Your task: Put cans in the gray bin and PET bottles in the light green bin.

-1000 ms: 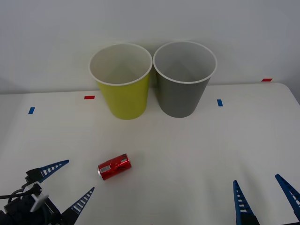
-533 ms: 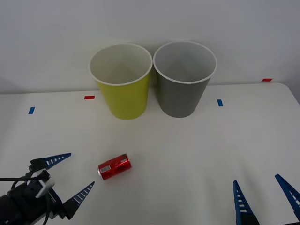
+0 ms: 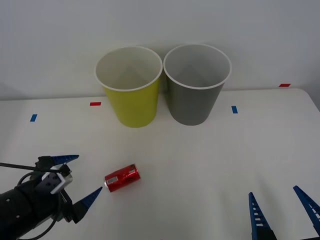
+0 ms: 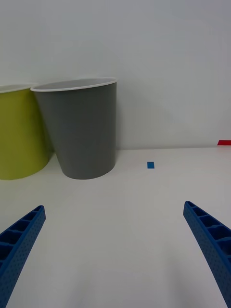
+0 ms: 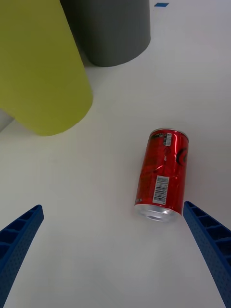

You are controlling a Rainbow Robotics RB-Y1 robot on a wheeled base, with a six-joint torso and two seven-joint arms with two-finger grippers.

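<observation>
Left gripper (image 3: 82, 178) spread beside lying can (image 3: 122, 177), right gripper (image 3: 283, 210) spread, cut off by frame

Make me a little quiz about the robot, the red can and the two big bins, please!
1. True or false: the red can is standing upright on the table.
2. Which bin is nearer the robot's left side: A) the gray bin or B) the light green bin?
3. Fill in: the left gripper is open right next to the ____, while the right gripper waits open near the table's front edge.

Key: 1. False, it lies on its side. 2. B. 3. can.
</observation>
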